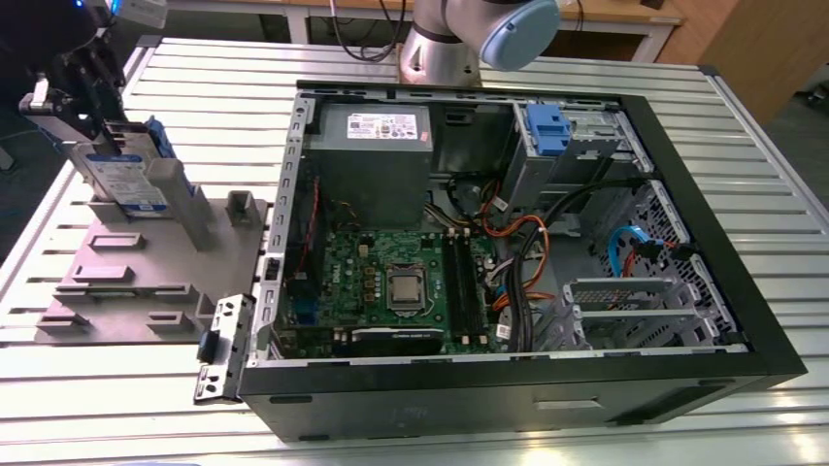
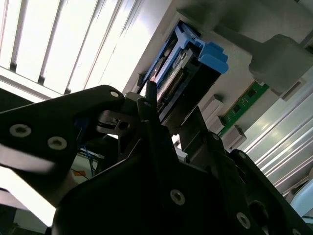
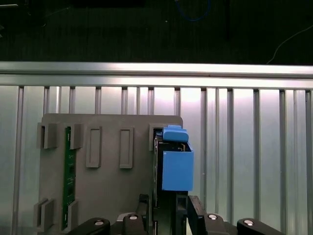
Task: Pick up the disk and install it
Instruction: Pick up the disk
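Slatted metal surface (image 3: 244, 147): gripper (image 3: 167, 208) straddles the upright disk (image 3: 176, 169) in its grey holder (image 3: 110, 191); whether the jaws are clamped cannot be told. Probably best lifted straight, untilted.

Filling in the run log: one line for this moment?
phase: pick | hand: at disk | disk: upright in grey rack | not installed

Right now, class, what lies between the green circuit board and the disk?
In the first wrist view, two grey brackets of the holder plate stand between the green circuit board and the disk.
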Controlling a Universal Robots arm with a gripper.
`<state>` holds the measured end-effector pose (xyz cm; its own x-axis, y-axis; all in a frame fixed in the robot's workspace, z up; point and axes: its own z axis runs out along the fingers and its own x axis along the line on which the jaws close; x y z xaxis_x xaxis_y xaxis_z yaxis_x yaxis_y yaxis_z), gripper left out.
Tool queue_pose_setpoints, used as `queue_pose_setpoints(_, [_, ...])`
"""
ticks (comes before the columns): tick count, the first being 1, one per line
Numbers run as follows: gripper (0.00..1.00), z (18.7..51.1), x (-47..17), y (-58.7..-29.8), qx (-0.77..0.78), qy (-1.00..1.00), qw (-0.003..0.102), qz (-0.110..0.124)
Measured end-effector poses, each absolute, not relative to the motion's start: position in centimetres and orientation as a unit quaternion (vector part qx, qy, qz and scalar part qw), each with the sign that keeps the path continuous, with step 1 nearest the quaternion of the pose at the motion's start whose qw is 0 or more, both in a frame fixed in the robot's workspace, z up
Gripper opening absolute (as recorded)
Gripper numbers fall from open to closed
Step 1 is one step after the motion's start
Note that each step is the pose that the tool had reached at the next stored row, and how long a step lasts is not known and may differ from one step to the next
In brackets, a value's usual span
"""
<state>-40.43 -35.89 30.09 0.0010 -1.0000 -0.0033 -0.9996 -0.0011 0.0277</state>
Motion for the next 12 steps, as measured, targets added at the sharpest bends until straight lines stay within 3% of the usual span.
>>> queue_pose_setpoints(3, [0.43,30.09,-40.43,-35.89,0.707,-0.707,0.009,-0.011])
queue_pose_setpoints(4, [0.36,30.09,-40.43,-35.89,0.707,-0.707,0.009,-0.011])
queue_pose_setpoints(12, [0.35,30.06,-40.43,-35.89,0.707,-0.707,0.009,-0.011])
